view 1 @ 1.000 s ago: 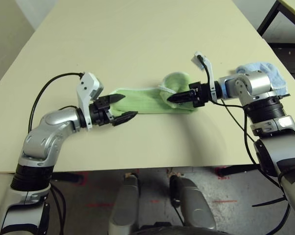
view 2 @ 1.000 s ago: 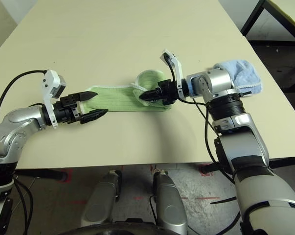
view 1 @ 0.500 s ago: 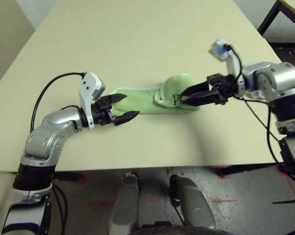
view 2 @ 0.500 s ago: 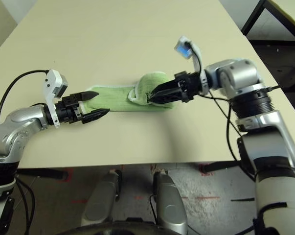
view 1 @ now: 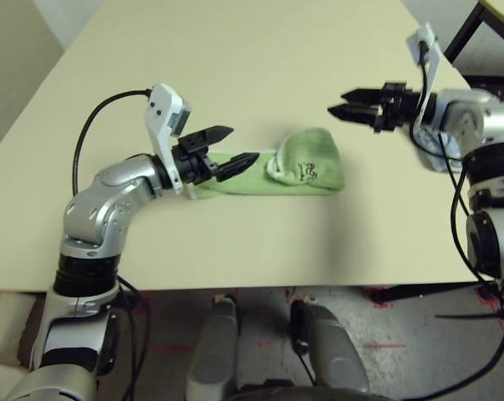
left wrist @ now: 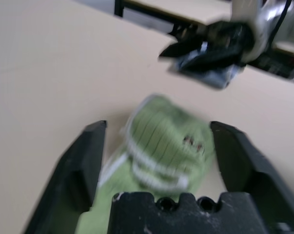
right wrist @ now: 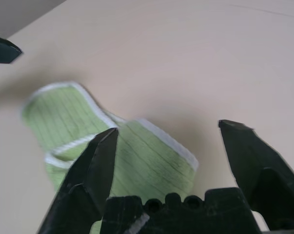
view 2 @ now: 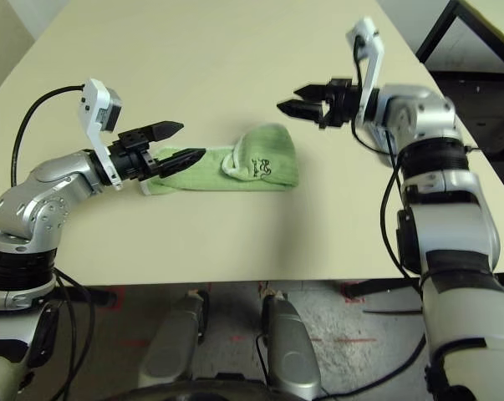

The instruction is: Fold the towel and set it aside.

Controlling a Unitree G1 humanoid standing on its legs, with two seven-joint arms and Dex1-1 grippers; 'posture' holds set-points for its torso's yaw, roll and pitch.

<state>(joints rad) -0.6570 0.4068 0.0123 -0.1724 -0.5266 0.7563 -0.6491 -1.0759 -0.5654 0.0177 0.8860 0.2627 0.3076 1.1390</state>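
Left hand (view 1: 224, 150) hovered spread over the towel's (view 1: 278, 173) left end; right hand (view 1: 354, 109) spread, well clear. Towel lay partly folded mid-worktop (view 1: 235, 58). Best to pinch the end squarely, fold onto the bunched side.

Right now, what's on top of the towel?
Only the towel's own right end, folded back over it, black mark up. Both open grippers, left and right, hang clear. The layers underneath are covered.

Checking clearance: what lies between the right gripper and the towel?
Only bare tabletop in the right eye view; right gripper hangs open, clear of the towel.
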